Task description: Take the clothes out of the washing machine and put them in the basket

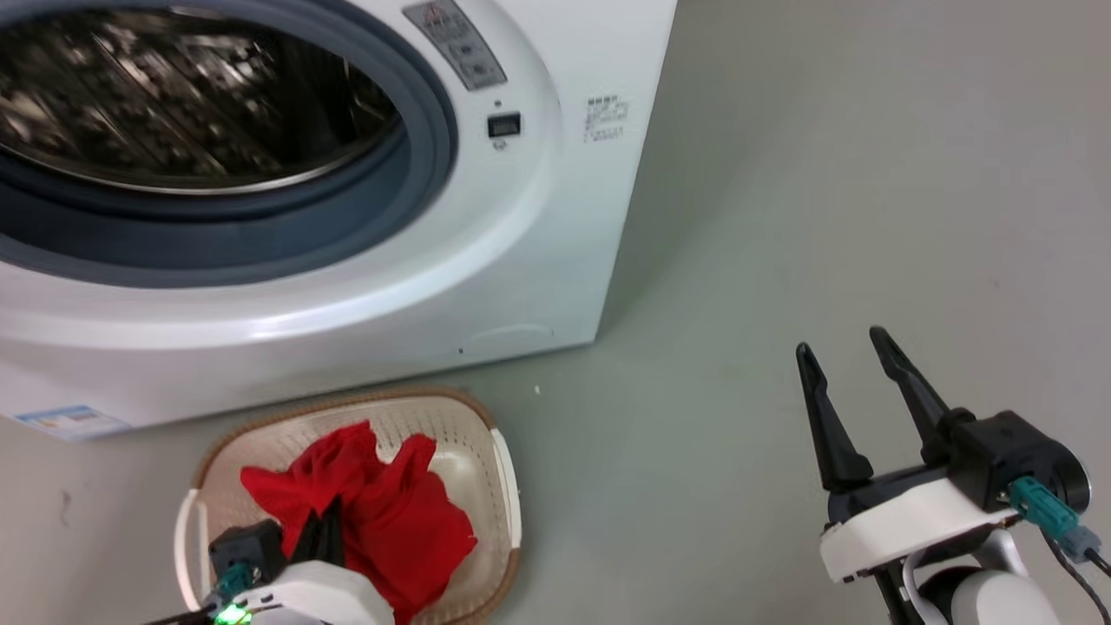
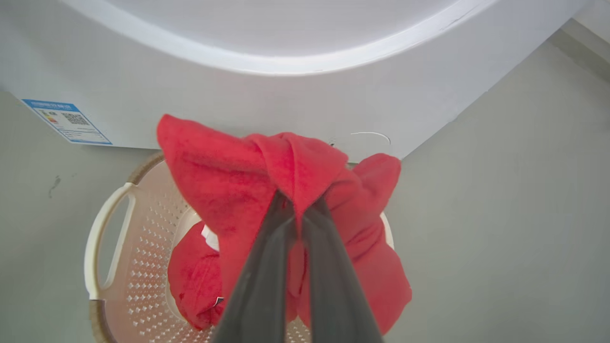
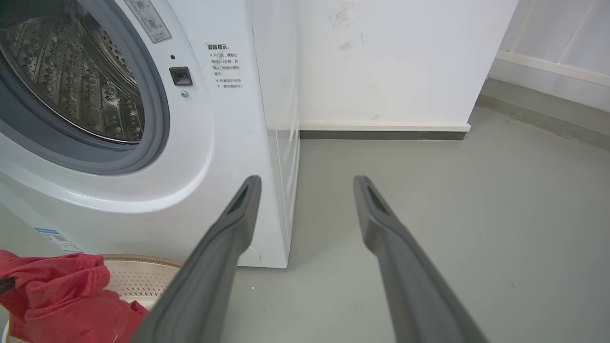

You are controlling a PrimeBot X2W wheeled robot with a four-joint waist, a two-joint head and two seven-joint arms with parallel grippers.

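Head view: left gripper [image 1: 319, 531] pinches the red clothes [image 1: 391, 512] over the basket [image 1: 508, 486], before the washing machine [image 1: 521, 217]. Left wrist: fingers [image 2: 267, 267] clamped on fabric, more red lying in the basket. Right wrist: right gripper [image 3: 307, 178] spread wide above the floor [image 3: 452, 190].

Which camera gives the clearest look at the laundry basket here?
The head view: the basket shows nearly whole, rim and both handles. The left wrist view has one handle and holed floor, the rest behind the red clothes. The right wrist view catches a strip of rim.
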